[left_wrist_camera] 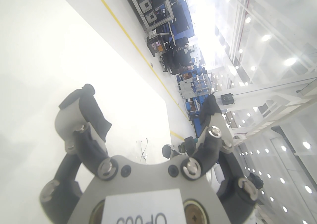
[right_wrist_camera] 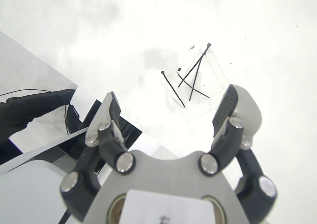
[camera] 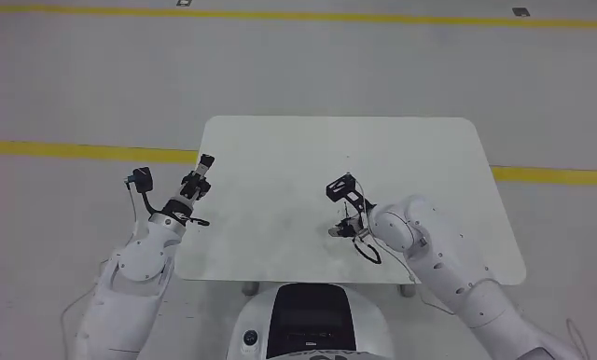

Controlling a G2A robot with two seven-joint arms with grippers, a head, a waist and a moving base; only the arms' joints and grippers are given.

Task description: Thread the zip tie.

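Several black zip ties (right_wrist_camera: 190, 81) lie loose and crossed on a clear plastic sheet (right_wrist_camera: 215, 69) on the white table (camera: 280, 155). My right gripper (right_wrist_camera: 171, 92) hangs over them, open, with nothing between its ribbed pads (right_wrist_camera: 223, 106). In the top view it (camera: 341, 188) sits near the table's middle. My left gripper (camera: 204, 162) is at the table's left edge, well away from the ties. It (left_wrist_camera: 148, 93) is open and holds nothing. From the left wrist the zip ties (left_wrist_camera: 143, 147) appear small and far off across the table.
The table's front edge (right_wrist_camera: 37, 61) runs close behind the right gripper. Small dark specks (right_wrist_camera: 192, 47) dot the tabletop near the ties. Yellow floor lines (camera: 93, 151) cross the floor beside and beyond the table.
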